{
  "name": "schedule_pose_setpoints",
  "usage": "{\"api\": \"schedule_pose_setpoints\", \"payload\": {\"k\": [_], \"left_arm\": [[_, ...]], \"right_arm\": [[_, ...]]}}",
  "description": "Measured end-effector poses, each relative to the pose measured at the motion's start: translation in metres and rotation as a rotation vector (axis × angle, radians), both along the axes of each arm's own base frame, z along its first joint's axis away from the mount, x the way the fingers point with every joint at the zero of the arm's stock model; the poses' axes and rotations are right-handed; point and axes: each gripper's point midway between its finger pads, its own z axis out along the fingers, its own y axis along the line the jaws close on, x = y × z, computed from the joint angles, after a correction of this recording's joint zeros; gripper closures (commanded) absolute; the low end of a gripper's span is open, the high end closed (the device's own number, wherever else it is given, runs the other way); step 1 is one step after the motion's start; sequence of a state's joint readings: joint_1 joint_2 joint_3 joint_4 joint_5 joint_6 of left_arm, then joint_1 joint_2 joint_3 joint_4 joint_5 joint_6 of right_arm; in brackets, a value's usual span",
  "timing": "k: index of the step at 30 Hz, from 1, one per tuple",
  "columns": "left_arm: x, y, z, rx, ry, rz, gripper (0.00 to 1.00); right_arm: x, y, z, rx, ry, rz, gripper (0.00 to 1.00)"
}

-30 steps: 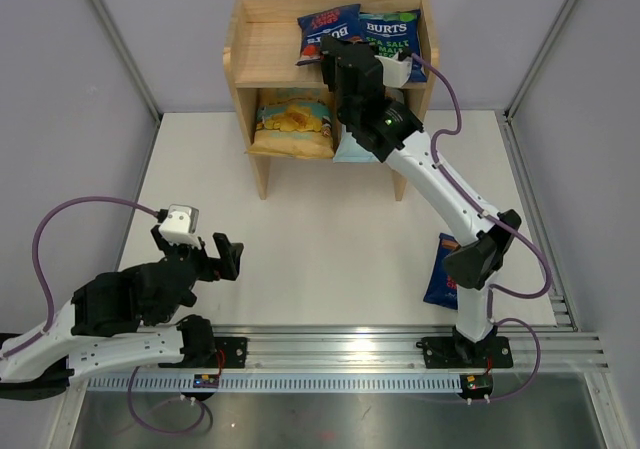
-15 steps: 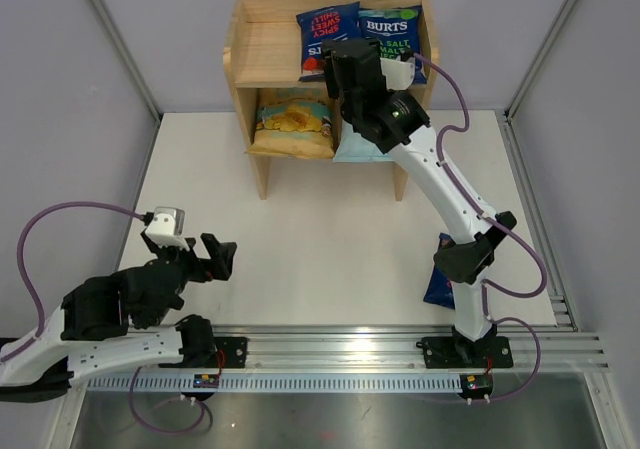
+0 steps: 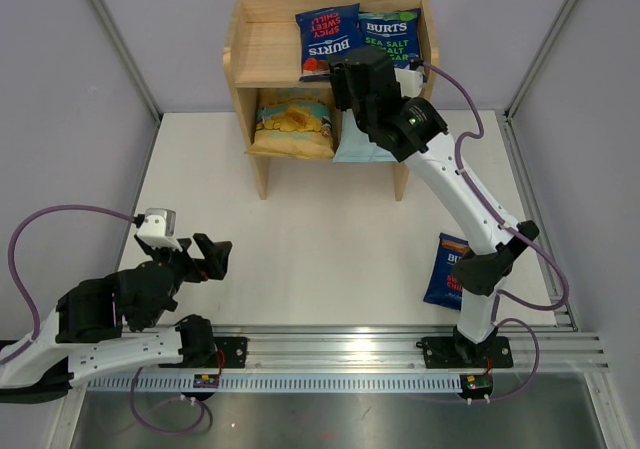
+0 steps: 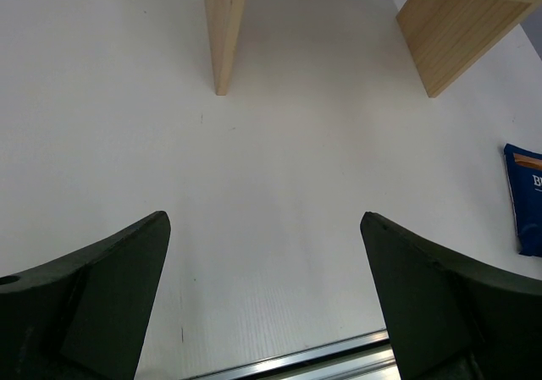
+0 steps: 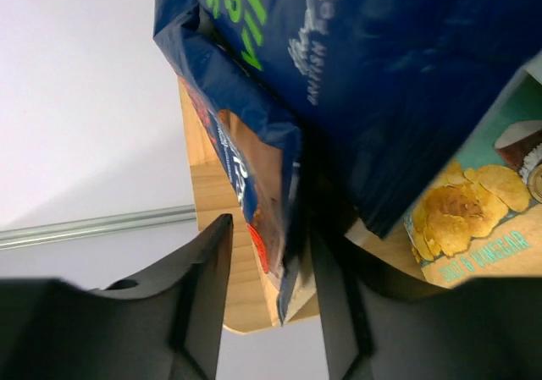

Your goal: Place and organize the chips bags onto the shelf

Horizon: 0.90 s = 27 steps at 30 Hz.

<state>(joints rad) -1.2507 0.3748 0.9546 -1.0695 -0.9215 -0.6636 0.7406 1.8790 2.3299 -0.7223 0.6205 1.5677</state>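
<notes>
The wooden shelf (image 3: 262, 54) stands at the back. Two dark blue BURTS bags, spicy chilli (image 3: 328, 37) and sea salt (image 3: 392, 31), lie side by side on its upper tier. The yellow-and-teal bag (image 3: 292, 121) and the pale blue cassava bag (image 3: 352, 149) are in the lower tier. A third BURTS bag (image 3: 449, 269) lies on the table at the right. My right gripper (image 3: 347, 74) is at the upper tier's front edge, jaws apart, with the chilli bag's (image 5: 254, 168) lower edge loose between them (image 5: 269, 228). My left gripper (image 3: 215, 257) is open and empty over the table (image 4: 264, 219).
The shelf's side panels reach the table (image 4: 224, 33). The third bag shows at the right edge of the left wrist view (image 4: 527, 198). An aluminium rail (image 3: 340, 344) runs along the table's near edge. Grey walls close in both sides.
My right gripper has drawn back toward the upper tier's front edge and the chilli bag now lies straighter. My left arm has shifted only slightly to the left.
</notes>
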Motion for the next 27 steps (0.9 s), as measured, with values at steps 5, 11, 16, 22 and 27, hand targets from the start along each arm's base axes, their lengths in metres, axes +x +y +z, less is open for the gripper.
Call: {"api": "schedule_pose_setpoints", "payload": {"k": [5, 11, 16, 22, 27], "left_arm": [[0.000, 0.000, 0.000, 0.001, 0.000, 0.000, 0.01], [0.000, 0.001, 0.000, 0.000, 0.000, 0.000, 0.01], [-0.001, 0.003, 0.001, -0.011, -0.003, 0.000, 0.01], [-0.002, 0.004, 0.001, -0.018, -0.006, 0.000, 0.01], [-0.002, 0.007, 0.002, -0.033, -0.011, 0.000, 0.01]], "right_arm": [[-0.008, 0.000, -0.010, 0.009, 0.019, 0.013, 0.72], [-0.012, 0.010, -0.008, 0.037, 0.008, 0.027, 0.76], [-0.011, 0.010, -0.002, 0.067, -0.009, 0.010, 0.81], [-0.007, 0.009, 0.005, 0.097, -0.033, -0.010, 0.83], [0.000, 0.015, -0.001, 0.101, -0.029, -0.017, 0.82]]}}
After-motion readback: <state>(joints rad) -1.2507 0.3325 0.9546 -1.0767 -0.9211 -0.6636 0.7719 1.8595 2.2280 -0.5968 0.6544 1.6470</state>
